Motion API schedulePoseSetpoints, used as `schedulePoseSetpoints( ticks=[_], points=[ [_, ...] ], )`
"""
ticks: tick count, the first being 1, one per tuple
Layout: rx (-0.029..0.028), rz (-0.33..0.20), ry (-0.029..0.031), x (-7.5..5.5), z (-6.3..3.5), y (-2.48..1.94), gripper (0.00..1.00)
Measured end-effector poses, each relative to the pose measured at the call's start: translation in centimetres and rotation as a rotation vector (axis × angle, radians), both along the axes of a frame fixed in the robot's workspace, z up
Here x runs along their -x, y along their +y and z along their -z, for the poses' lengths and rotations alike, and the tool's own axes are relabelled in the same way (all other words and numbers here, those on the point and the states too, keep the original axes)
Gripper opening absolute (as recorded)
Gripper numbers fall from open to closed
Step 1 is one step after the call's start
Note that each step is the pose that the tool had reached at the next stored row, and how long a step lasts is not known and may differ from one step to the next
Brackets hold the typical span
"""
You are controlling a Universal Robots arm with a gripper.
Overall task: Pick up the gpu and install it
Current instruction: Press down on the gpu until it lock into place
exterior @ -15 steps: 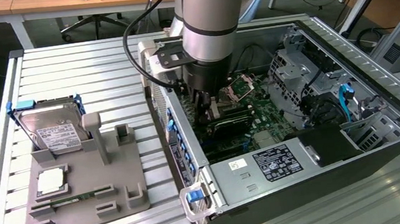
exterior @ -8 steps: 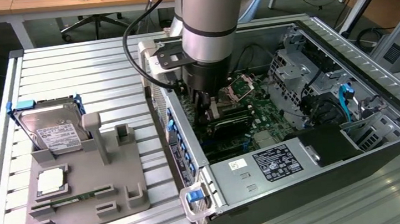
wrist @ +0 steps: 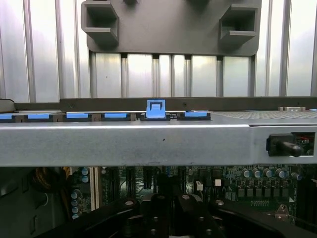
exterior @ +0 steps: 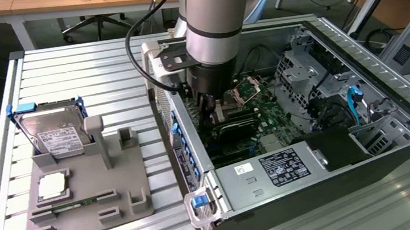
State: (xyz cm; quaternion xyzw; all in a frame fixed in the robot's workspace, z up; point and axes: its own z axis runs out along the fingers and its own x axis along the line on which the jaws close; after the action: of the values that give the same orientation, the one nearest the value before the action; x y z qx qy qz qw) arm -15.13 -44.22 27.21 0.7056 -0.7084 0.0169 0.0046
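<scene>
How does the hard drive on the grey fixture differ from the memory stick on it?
The hard drive stands propped on edge at the fixture's far end; the memory stick lies flat low in a slot nearer the front. The hard drive is a broad silver slab with a white label; the memory stick is a narrow green strip. Both sit on the fixture outside the computer case, away from the end effector down inside the case.

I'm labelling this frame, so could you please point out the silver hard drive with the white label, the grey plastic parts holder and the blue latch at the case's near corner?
Silver hard drive (exterior: pixel 54 133): exterior view, white label.
Grey plastic parts holder (exterior: pixel 125 183): exterior view, bare base.
Blue latch (exterior: pixel 198 200): exterior view, loop.
</scene>
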Motion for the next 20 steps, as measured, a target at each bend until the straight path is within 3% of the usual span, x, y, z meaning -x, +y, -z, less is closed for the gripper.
schedulePoseSetpoints(
  ticks=[20],
  points=[
    [-0.0009, 0.0, -0.0005, 0.41, 0.13, -0.02, 0.11]
  ],
)
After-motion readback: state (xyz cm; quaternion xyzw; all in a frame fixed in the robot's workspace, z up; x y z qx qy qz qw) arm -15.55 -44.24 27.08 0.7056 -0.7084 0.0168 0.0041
